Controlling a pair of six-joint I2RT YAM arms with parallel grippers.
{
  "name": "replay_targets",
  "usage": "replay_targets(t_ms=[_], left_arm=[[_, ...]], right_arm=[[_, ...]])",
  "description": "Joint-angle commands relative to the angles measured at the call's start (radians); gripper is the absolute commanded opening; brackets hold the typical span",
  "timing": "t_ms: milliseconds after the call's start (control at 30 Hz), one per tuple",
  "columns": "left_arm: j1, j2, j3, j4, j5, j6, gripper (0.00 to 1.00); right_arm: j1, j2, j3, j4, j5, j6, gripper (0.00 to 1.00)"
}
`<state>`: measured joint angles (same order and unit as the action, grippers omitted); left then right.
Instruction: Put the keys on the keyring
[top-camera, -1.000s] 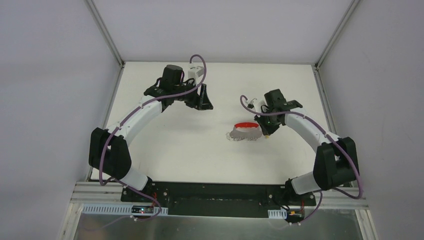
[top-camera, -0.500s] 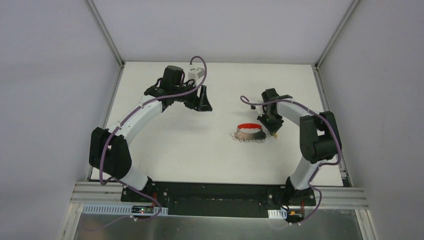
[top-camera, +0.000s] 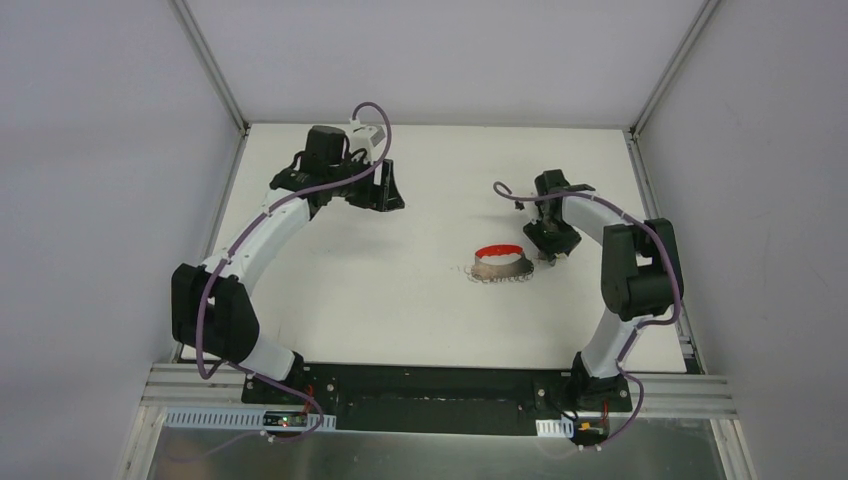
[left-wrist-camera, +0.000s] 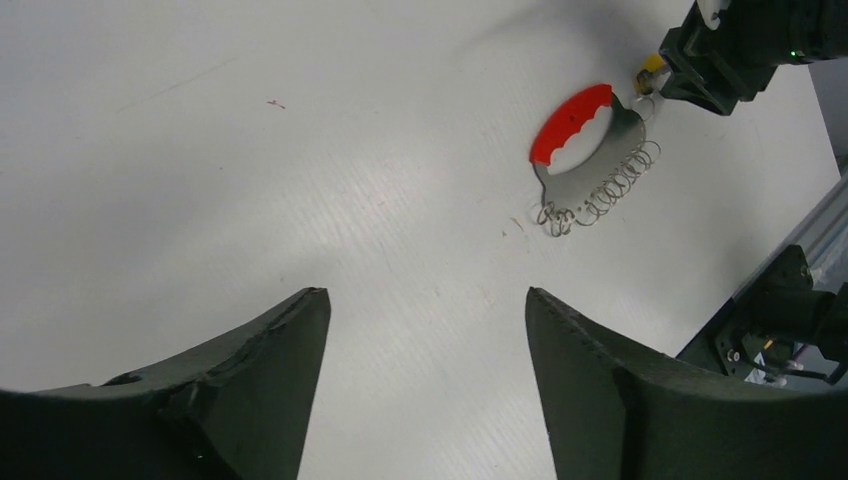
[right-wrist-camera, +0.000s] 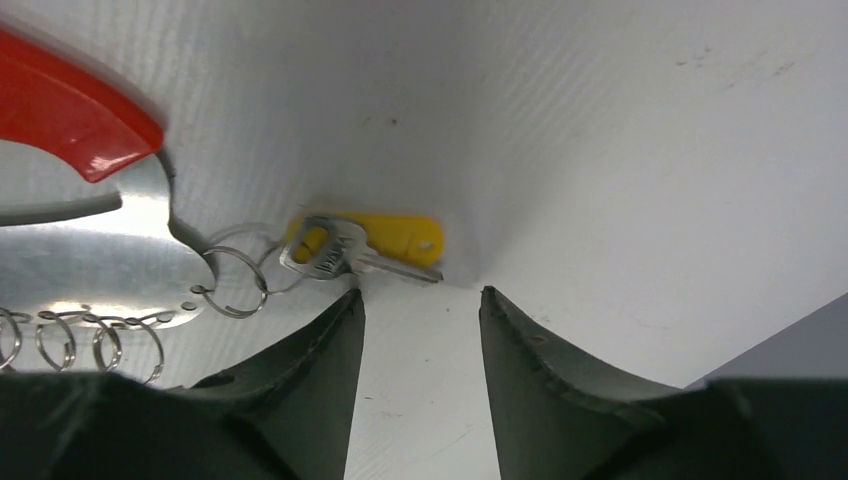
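Observation:
A silver key (right-wrist-camera: 335, 252) with a yellow tag (right-wrist-camera: 400, 235) lies flat on the table. Its head overlaps a split ring (right-wrist-camera: 235, 282) that hangs from the corner of the keyring holder. The holder is a metal plate (top-camera: 497, 266) with a red handle (top-camera: 497, 250) and a row of wire rings (left-wrist-camera: 605, 188). My right gripper (right-wrist-camera: 422, 292) is open just short of the key's blade, with nothing between its fingers. My left gripper (left-wrist-camera: 425, 295) is open over bare table at the far left (top-camera: 385, 190), well away from the holder.
The white table (top-camera: 400, 300) is walled by grey panels with metal corner posts (top-camera: 210, 65). The right arm's elbow (top-camera: 640, 270) stands folded close to the right edge. The arm bases sit on a black rail (top-camera: 420, 385) at the near edge.
My right gripper has opened and let go of the key, which now lies by the holder. The right elbow folded inward. My left arm swung left, further from the holder.

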<state>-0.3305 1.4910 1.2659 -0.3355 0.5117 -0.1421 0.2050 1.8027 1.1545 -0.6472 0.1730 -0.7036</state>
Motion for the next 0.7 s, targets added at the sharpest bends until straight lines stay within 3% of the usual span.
replay_targets(t_ms=[0,333,500,667], left_arm=[[0.051,-0.042,0.044,-0.013,-0.01,-0.012,0.76],[0.17,-0.125,0.053,-0.031,-0.045,0.026,0.83],[0.198,-0.245,-0.008,-0.03,-0.189,0.109,0.85],[0.199,-0.398,-0.126,-0.019,-0.358,0.181,0.95]], right_arm=[[-0.035,0.021,0.016,0.014,0.041,-0.013,0.52],[-0.109,-0.093,0.025,0.013,0.005,-0.008,0.7],[-0.138,-0.187,0.058,0.028,-0.078,0.091,0.99],[-0.146,-0.33,0.048,0.098,-0.206,0.25,1.0]])
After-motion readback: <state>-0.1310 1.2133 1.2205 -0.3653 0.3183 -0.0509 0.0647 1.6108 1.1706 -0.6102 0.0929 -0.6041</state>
